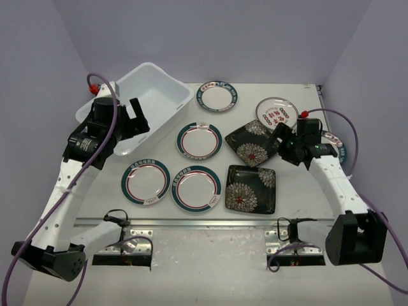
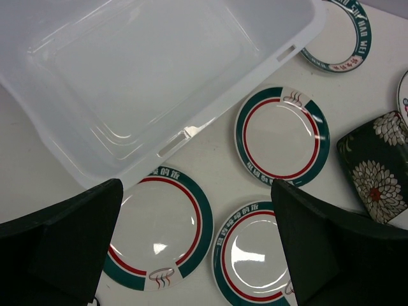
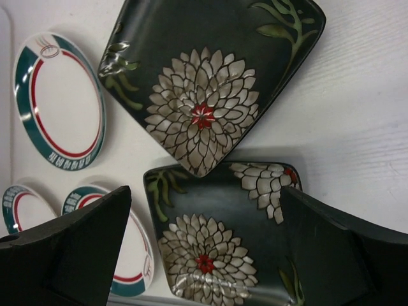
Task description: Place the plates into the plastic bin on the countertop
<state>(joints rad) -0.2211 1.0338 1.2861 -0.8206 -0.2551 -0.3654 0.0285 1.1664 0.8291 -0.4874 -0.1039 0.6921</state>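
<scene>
Currently logged, left to right across the table point(image 1: 296, 191):

1. Plastic bin point(image 1: 153, 89): white, translucent, at the far left and set at an angle. It has a slot handle under the rim and no label that I can read. Every plate I can see lies on the table outside it.
2. Left tool point(image 1: 138, 116): over the bin's right-hand wall, jaws spread wide, nothing between them.
3. Near-left ringed plate point(image 1: 146, 182): white with a teal-and-red rim. The teal band carries white Chinese characters, and a white panel shows a small steaming-bowl emblem.
4. Near-right ringed plate point(image 1: 196, 188): same pattern, just beside item 3.
5. Middle ringed plate point(image 1: 199, 141): same pattern, near the bin's right corner.
6. Far ringed plate point(image 1: 217, 96): different pattern, with red characters on the teal rim and no red ring. On my left wrist feed its rim lettering appears to read "HAO WEI".
7. Near black plate point(image 1: 251, 189): square, with white flowers that have red centres.
8. Far black plate point(image 1: 252, 144): same pattern, turned cornerwise, its corner meeting item 7's edge.
9. Red-character plate point(image 1: 276, 113): round and white. The characters are too small for me to read.
10. Right tool point(image 1: 278, 137): above the right side of item 8, jaws wide, carrying nothing.
11. Hidden ringed plate point(image 1: 340, 152): only a strip of teal rim shows past the right arm.
</scene>
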